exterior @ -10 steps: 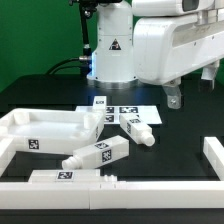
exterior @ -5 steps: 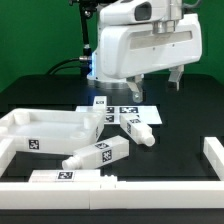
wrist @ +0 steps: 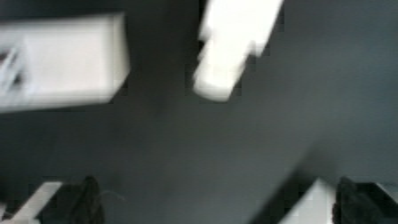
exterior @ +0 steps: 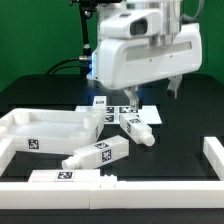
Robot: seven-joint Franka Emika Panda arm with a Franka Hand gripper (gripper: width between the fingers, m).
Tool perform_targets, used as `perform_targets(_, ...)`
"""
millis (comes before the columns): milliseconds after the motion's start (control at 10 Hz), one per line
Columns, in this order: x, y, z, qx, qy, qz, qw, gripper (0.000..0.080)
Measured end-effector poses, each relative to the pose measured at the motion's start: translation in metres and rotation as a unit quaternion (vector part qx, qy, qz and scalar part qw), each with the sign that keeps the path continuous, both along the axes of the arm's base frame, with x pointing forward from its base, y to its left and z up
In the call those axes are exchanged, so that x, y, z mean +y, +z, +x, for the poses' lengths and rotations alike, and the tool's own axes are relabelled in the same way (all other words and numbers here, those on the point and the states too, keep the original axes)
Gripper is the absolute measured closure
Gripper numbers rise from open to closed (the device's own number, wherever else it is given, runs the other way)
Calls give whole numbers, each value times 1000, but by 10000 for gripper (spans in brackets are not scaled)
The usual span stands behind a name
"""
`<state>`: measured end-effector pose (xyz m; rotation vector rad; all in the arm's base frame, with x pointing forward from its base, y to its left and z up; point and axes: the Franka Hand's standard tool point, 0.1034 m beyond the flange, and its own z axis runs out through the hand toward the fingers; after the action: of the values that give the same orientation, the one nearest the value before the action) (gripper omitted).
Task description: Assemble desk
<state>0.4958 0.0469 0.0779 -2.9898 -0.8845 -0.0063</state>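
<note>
Gripper (exterior: 153,93): jaws wide apart, holding nothing.
Tabletop (exterior: 42,128): at the exterior view's left.
Leg (exterior: 100,153): on its side, near it.

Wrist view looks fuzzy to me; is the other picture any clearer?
Wrist view: smeared all over; the white leg and the pincer with its dark fingers have soft edges. Exterior view: much crisper, the tags on the legs show clean squares; a bluish glow lights the arm's base.

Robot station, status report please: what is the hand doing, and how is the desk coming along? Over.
Hand open, empty, hovering above the parts. Tabletop and loose legs lying apart, nothing joined. No obstacle seen under the hand.
</note>
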Motion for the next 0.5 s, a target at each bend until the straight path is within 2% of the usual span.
perform_targets(200, -3, -21, -20, -17, 7, 3, 1000, 150)
perform_targets(500, -2, -19, -18, -11, 8, 3, 1000, 150)
